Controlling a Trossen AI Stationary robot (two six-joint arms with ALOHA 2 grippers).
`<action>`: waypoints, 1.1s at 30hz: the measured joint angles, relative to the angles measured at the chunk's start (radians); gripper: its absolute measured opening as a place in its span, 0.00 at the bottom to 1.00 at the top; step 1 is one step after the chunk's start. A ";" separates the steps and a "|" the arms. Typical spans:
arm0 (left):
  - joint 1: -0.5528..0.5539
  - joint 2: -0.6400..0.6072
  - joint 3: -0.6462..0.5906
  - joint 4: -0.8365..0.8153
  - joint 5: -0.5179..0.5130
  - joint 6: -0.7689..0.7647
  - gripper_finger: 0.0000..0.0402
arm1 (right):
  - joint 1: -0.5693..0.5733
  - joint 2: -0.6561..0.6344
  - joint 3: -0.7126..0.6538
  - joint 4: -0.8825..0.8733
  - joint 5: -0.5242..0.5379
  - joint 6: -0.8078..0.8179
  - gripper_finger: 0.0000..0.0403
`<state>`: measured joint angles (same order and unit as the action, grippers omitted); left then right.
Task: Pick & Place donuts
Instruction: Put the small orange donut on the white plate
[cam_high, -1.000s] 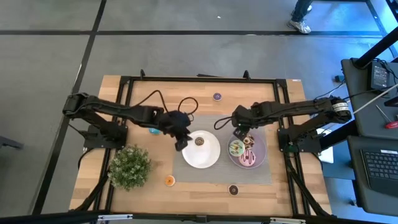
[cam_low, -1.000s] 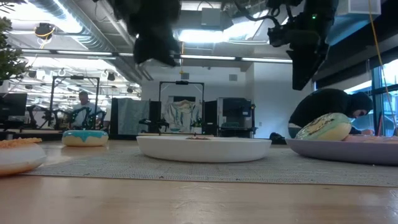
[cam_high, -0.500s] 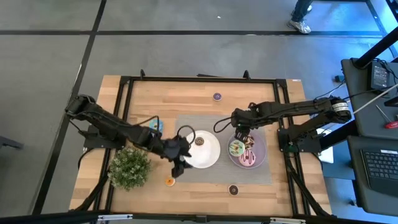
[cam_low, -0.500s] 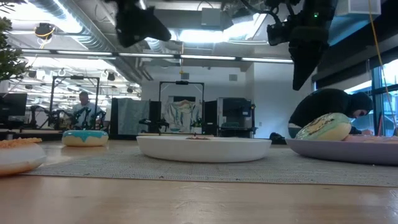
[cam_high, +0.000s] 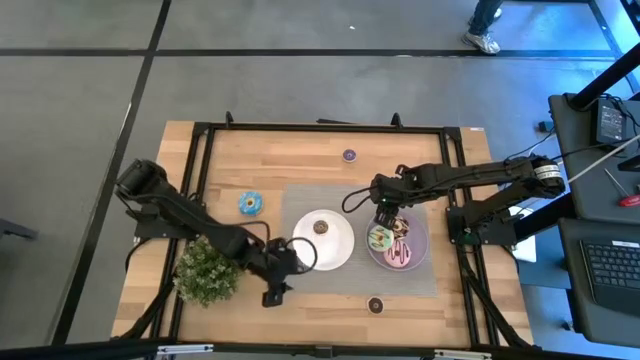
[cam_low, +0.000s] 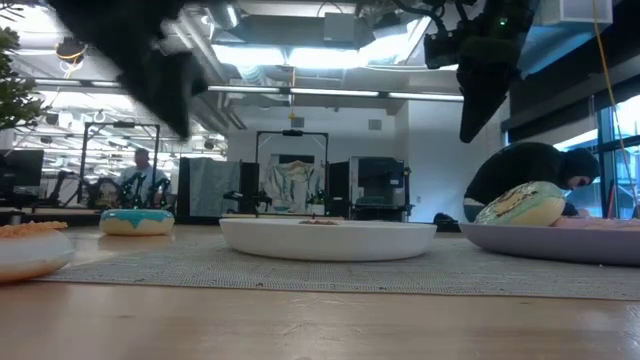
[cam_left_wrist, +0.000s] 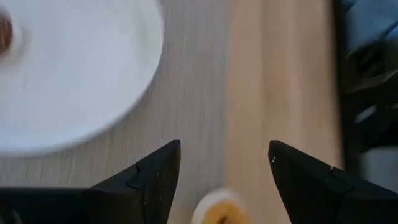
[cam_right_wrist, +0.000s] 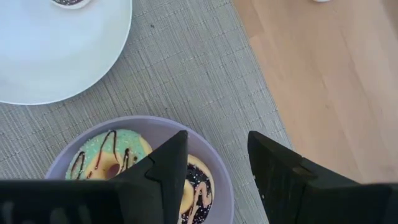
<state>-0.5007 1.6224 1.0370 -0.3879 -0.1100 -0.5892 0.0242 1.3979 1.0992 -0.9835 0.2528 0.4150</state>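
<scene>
My left gripper (cam_high: 272, 293) hangs open over the table's near part, near the plant. The tiny orange donut (cam_left_wrist: 217, 211) lies on the wood below and between its fingers, untouched. My right gripper (cam_high: 385, 212) is open above the far rim of the purple plate (cam_high: 422, 248). That plate holds the green donut (cam_right_wrist: 109, 158) and the pink striped donut (cam_right_wrist: 196, 186). The white plate (cam_high: 335, 252) carries a tiny brown donut (cam_high: 320, 227). The blue donut (cam_high: 249, 204), a tiny purple donut (cam_high: 349, 155) and another tiny brown one (cam_high: 376, 304) lie on the table.
A potted plant (cam_high: 208, 270) stands at the near left, close to my left arm. Both plates sit on a grey mat (cam_high: 300, 200). A black frame rims the table (cam_high: 320, 128). A person sits beyond the table in the low view (cam_low: 525, 165).
My left gripper has swung from the white plate's left side toward the table's near edge and now hangs over the tiny orange donut, staying open. The blue donut, which the arm covered before, now shows in the high view.
</scene>
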 joint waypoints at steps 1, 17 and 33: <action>-0.006 0.013 0.000 -0.021 0.000 0.000 0.59 | 0.000 0.000 0.000 0.001 0.000 0.000 0.42; -0.023 0.111 0.000 -0.107 0.105 -0.042 0.59 | 0.000 0.000 0.000 0.046 0.000 -0.001 0.42; -0.023 0.124 0.000 -0.164 0.106 0.008 0.59 | 0.000 0.000 0.000 0.053 0.001 -0.001 0.42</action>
<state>-0.5240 1.7468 1.0370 -0.5520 -0.0041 -0.5815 0.0242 1.3979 1.0988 -0.9310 0.2535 0.4141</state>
